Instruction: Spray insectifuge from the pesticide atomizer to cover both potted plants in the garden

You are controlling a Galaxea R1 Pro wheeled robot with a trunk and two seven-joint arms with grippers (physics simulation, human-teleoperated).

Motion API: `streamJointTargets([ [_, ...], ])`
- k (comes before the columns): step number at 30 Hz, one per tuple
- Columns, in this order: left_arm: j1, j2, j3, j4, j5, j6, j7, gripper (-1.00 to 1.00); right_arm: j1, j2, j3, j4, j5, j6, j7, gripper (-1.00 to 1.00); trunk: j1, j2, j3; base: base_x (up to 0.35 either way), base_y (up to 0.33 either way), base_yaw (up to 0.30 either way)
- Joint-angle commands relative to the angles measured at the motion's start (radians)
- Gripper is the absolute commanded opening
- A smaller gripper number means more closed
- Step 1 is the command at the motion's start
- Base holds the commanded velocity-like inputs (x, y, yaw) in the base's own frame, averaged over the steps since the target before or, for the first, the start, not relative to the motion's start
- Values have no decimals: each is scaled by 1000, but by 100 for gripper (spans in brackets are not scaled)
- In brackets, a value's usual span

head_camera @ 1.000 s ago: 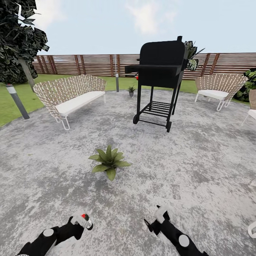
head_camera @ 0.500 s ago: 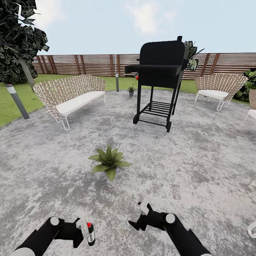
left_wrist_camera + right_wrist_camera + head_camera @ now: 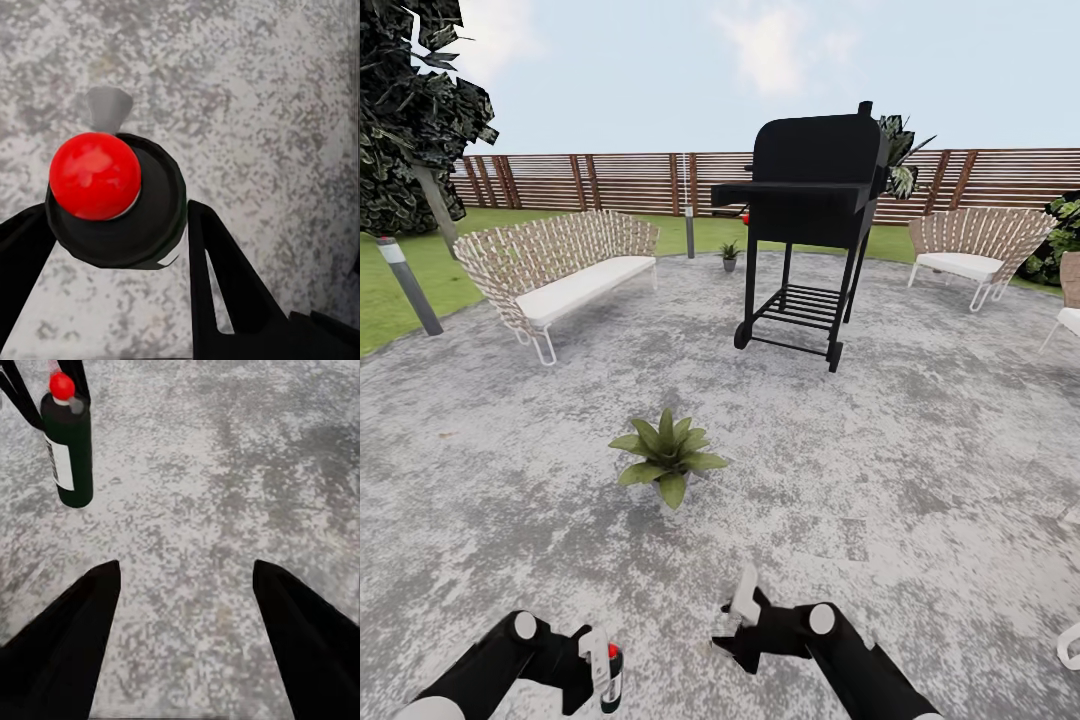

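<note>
Nearest the camera, the left gripper [image 3: 592, 672] is clamped on the slim dark green-black pesticide atomizer with a red top and white label [image 3: 614, 677], held upright above the grey mottled stone patio [image 3: 920, 480]; in the left wrist view the red cap [image 3: 95, 175] sits between the two black fingers [image 3: 225, 277]. The right gripper [image 3: 732, 625] hangs beside it with its jaws spread wide and nothing between them; its wrist view shows the bottle [image 3: 67, 446] off the ground. Just beyond both arms, mid-patio, stands the broad-leaved green potted plant [image 3: 667, 455]. Farther out are a woven wicker bench with a white cushion [image 3: 560, 275] and a black wheeled grill [image 3: 812, 215]. The thinner spiky potted plant [image 3: 730, 254] sits at the far patio edge, before the lawn and the brown slatted wooden fence [image 3: 610, 180].
</note>
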Motion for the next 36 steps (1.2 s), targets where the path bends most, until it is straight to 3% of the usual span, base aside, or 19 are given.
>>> streamJointTargets([
  [1,-1,0,-14,-2,-7,-8,0,-100,0,0,1,-1,12,-4,4,-100,0,0,-1,0,0,0],
  [11,-1,-43,-50,-6,-9,-6,0,-100,-5,1,4,-28,20,-1,92,-100,0,0,-1,0,0,0],
  [18,-1,-95,-56,-7,-9,-10,0,-100,-7,4,4,-31,19,-1,98,-100,0,0,-1,0,0,0],
  [36,-2,-195,-56,-8,-7,-18,-1,-100,-7,4,5,-30,19,-2,100,-100,0,0,-1,0,0,0],
])
